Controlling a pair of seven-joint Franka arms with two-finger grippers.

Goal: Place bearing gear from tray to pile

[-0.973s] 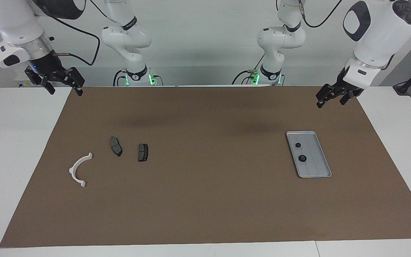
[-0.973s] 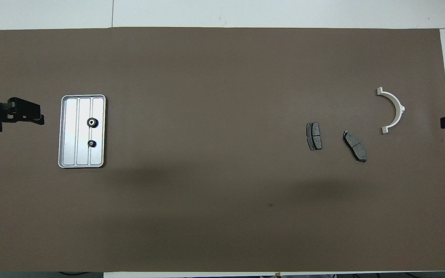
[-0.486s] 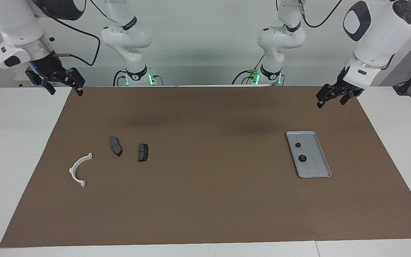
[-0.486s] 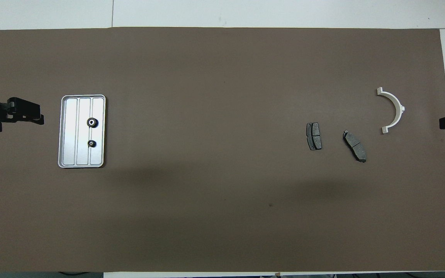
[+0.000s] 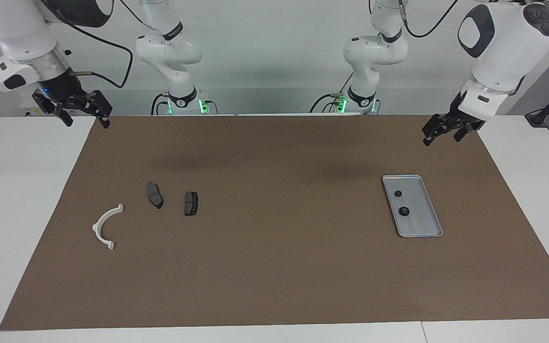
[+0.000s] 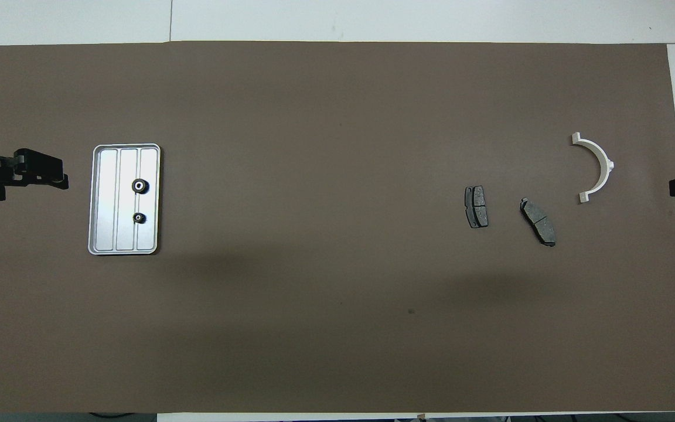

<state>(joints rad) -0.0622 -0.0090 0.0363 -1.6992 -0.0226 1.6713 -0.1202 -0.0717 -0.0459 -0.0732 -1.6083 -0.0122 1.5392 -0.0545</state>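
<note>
Tray (image 5: 412, 206) sits at right of centre in the facing view, on the brown mat (image 5: 274, 267). Two gears lie in it: the larger gear (image 5: 403, 211) and the smaller gear (image 5: 398, 193), apart from each other.

Pile at left of centre in that view: white bracket (image 5: 105, 226) and two brake pads (image 5: 155, 195) (image 5: 191, 203), none touching.

Left gripper (image 5: 440, 133) hangs at upper right over the mat's corner, holding nothing; fully open. Right gripper (image 5: 84, 112) hangs at upper left, fingers spread, empty.
</note>
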